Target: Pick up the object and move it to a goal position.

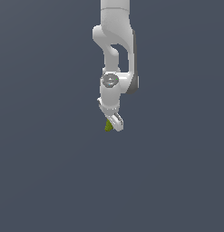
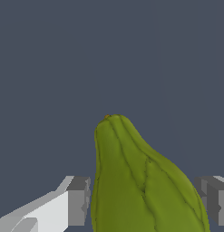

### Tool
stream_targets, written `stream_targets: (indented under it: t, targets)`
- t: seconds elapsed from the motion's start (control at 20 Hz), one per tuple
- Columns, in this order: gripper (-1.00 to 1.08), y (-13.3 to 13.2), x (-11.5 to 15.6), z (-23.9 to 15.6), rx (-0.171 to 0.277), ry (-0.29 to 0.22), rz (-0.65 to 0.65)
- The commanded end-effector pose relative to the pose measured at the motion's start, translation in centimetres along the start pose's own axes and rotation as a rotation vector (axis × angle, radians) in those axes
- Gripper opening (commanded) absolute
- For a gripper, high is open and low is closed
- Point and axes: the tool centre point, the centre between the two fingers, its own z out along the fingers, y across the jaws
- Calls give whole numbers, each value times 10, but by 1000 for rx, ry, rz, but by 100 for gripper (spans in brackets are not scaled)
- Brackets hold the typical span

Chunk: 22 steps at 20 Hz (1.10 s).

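Observation:
The object [image 1: 108, 125] is a small olive-green lumpy blob with darker creases. In the exterior view it sticks out at the tip of my white gripper [image 1: 112, 124], which hangs from the arm near the picture's middle. The wrist view shows the object [image 2: 140, 181] large and close, filling the space between the two grey finger pads [image 2: 79, 199]. Both pads sit against its sides, so my gripper [image 2: 145, 201] is shut on it. The object's lower part runs out of the wrist picture.
Only a plain dark grey-blue background shows around the arm [image 1: 115, 41] in both views. No other objects, edges or markers are visible.

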Motion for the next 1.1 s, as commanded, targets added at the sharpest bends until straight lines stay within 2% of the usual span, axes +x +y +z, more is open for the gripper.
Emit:
stream_targets:
  t: [0.0, 0.4, 1.05]
  targets:
    - [-100, 1, 4, -9, 2, 1, 0]
    - [-100, 9, 23, -60, 2, 1, 2]
    - [-100, 28, 71, -188, 1, 1, 3]
